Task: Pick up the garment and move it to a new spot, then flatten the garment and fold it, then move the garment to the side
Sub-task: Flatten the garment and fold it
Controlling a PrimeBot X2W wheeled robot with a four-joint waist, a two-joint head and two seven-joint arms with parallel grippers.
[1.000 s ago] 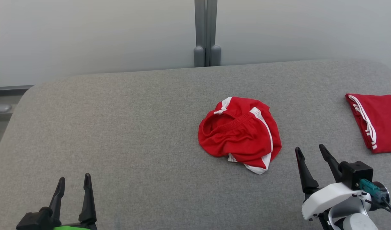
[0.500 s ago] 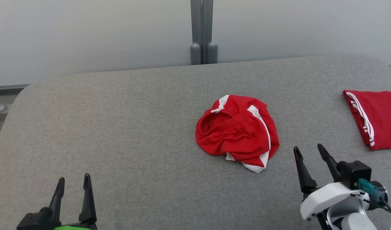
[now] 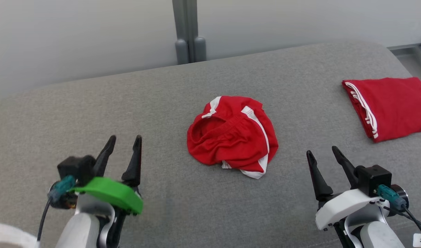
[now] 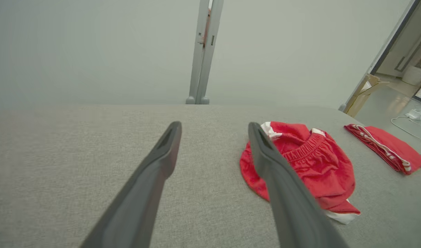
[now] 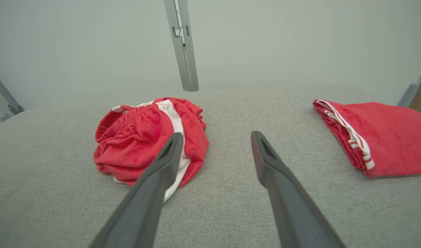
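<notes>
Both grippers stand wide open and empty: the left gripper (image 3: 125,139) hovers low over the grey padded surface (image 3: 93,103), the right gripper (image 3: 322,151) likewise on the other side. Between them, apart from both, the garment (image 3: 231,137) lies in a crumpled heap near the middle of the surface: red shorts with white trim, the elastic waistband bunched on top. A second red piece (image 3: 389,103), already folded, rests well off to the right near the surface's edge. Behind stands a pale wall with a grey post (image 3: 186,31).

The pickup looks not yet begun. The heap is layered, so a pinch may catch several folds at once and the shorts would then refuse to open flat; too shallow a pinch could slip off. Fingers driven too low might snag the soft cover. A new spot chosen too far right risks disturbing the folded piece.
</notes>
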